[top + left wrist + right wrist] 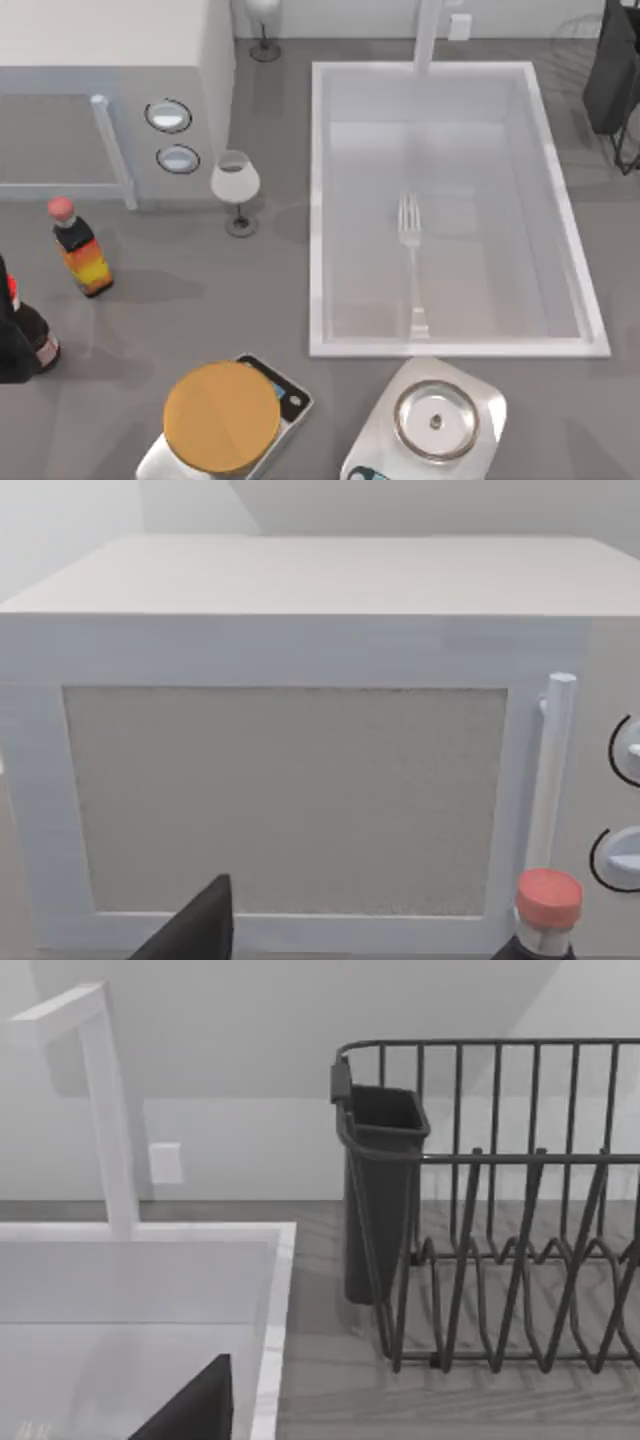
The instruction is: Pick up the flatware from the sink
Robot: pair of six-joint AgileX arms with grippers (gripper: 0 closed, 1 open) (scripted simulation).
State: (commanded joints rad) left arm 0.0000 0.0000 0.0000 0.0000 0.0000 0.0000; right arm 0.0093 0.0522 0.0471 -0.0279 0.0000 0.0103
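Slim silvery fork (pixel 410 262) flat on the floor of the pale rectangular sink (pixel 325 210), near its middle, tines pointing toward the faucet (pixel 427 35), handle end close to the near wall. Left gripper (pixel 190 932) facing the white microwave (pixel 300 760), beside a red-capped bottle (pixel 547 905); jaw state impossible to tell. Right gripper (pixel 190 1410) off to the right of the sink, near the dark wire dish rack (pixel 500 1210); jaw state likewise unclear.
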